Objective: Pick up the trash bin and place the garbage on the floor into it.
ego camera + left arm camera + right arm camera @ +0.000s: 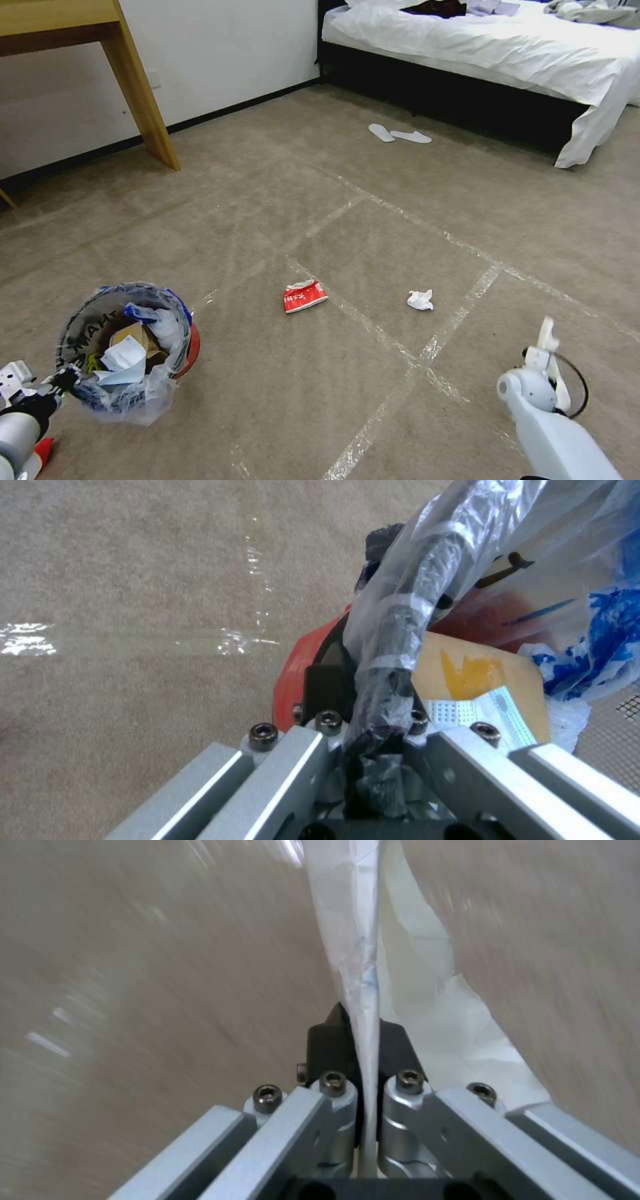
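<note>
Left gripper (pixel 373 700) clenched on rim of trash bin (pixel 127 350), low at robot's left, liner pinched too; rim hold likely keeps mouth up, open for drops. Bin part full: paper, blue scraps. Right gripper (pixel 363 1040) pinches white paper sheet (pixel 353 935), low at right, well apart from bin. On floor (pixel 400 220) between the two grippers: red wrapper (pixel 305 295), white wad (pixel 421 300). Carpet crossed by tape lines. Beyond: bed (pixel 507 47), slippers (pixel 400 135), wooden bench leg (pixel 143 90).

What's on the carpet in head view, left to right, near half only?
left gripper on the trash bin rim → red wrapper → white paper wad → right gripper, clamping white paper.
</note>
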Motion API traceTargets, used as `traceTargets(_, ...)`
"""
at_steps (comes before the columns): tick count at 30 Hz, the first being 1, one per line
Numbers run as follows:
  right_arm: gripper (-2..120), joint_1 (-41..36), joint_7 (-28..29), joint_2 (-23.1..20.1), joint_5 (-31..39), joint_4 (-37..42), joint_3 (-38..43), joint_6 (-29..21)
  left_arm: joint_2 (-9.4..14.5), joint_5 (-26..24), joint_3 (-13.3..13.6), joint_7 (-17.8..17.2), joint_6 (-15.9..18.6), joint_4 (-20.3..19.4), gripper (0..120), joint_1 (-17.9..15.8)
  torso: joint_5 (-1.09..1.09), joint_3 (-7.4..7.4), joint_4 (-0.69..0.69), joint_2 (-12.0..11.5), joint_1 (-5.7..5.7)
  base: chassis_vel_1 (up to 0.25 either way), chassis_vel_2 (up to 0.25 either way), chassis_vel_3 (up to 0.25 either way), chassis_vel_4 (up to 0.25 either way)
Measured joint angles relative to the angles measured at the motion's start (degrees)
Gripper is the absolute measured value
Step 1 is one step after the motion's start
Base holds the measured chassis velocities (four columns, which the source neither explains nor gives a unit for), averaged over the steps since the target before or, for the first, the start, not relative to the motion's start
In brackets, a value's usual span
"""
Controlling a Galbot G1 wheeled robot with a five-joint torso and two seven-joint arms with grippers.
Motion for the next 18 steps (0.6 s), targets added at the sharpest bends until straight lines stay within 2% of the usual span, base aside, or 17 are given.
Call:
traceTargets(2, 0, -0.63, -1.57, -2.35, 1.93, 9.99, -2.21, 2.49, -0.05, -0.05, 0.11, -0.21, 0.22, -0.48, 0, 0.19, 0.00, -0.01, 0.01, 0.00, 0.00, 0.000, 0.000, 0.000, 0.000)
traceTargets(3, 0, -0.63, -1.57, -2.35, 1.93, 9.99, -2.21, 2.49, -0.05, -0.05, 0.11, -0.21, 0.22, -0.48, 0, 0.19, 0.00, -0.01, 0.01, 0.00, 0.00, 0.000, 0.000, 0.000, 0.000)
traceTargets(6, 0, 2.33, -4.46, -5.80, 7.18, 21.90, -9.29, 6.46, -0.19, -0.35, 0.41, -0.83, 0.69, -1.18, 0, 0.55, -0.02, -0.01, 0.02, 0.00, 0.00, 0.000, 0.000, 0.000, 0.000)
traceTargets(7, 0, 2.33, -4.46, -5.80, 7.18, 21.90, -9.29, 6.46, -0.19, -0.35, 0.41, -0.83, 0.69, -1.18, 0, 0.55, -0.02, -0.01, 0.02, 0.00, 0.00, 0.000, 0.000, 0.000, 0.000)
traceTargets(9, 0, 7.25, -7.88, -8.15, 11.63, 28.12, -16.09, 10.27, -0.29, -0.83, 0.63, -1.31, 1.02, -1.80, 0, 0.73, 0.00, -0.01, 0.04, 0.00, 0.00, 0.000, 0.000, 0.000, 0.000)
traceTargets(12, 0, 11.54, -11.04, -9.55, 15.03, 31.86, -20.73, 12.20, -0.29, -1.28, 0.66, -1.76, 1.22, -2.20, 0, 0.88, -0.02, -0.01, 0.02, 0.00, 0.00, 0.000, 0.000, 0.000, 0.000)
traceTargets(14, 0, 19.19, -14.73, -10.81, 19.72, 35.88, -27.83, 14.76, -0.03, -1.94, 0.67, -2.26, 1.57, -2.66, 0, 1.23, -0.01, -0.01, 0.01, 0.01, 0.00, 0.000, 0.000, 0.000, 0.000)
traceTargets(15, 0, 19.19, -14.73, -10.81, 19.72, 35.88, -27.83, 14.76, -0.03, -1.94, 0.67, -2.26, 1.57, -2.66, 0, 1.23, -0.01, -0.01, 0.01, 0.01, 0.00, 0.000, 0.000, 0.000, 0.000)
traceTargets(17, 0, 29.40, -18.22, -11.01, 22.46, 37.72, -38.65, 18.22, 0.45, -2.65, 0.67, -2.92, 2.05, -2.94, 0, 1.80, -0.01, -0.01, 0.04, 0.00, 0.00, 0.000, 0.000, 0.000, 0.000)
traceTargets(18, 0, 29.40, -18.22, -11.01, 22.46, 37.72, -38.65, 18.22, 0.45, -2.65, 0.67, -2.92, 2.05, -2.94, 0, 1.80, -0.01, -0.01, 0.04, 0.00, 0.00, 0.000, 0.000, 0.000, 0.000)
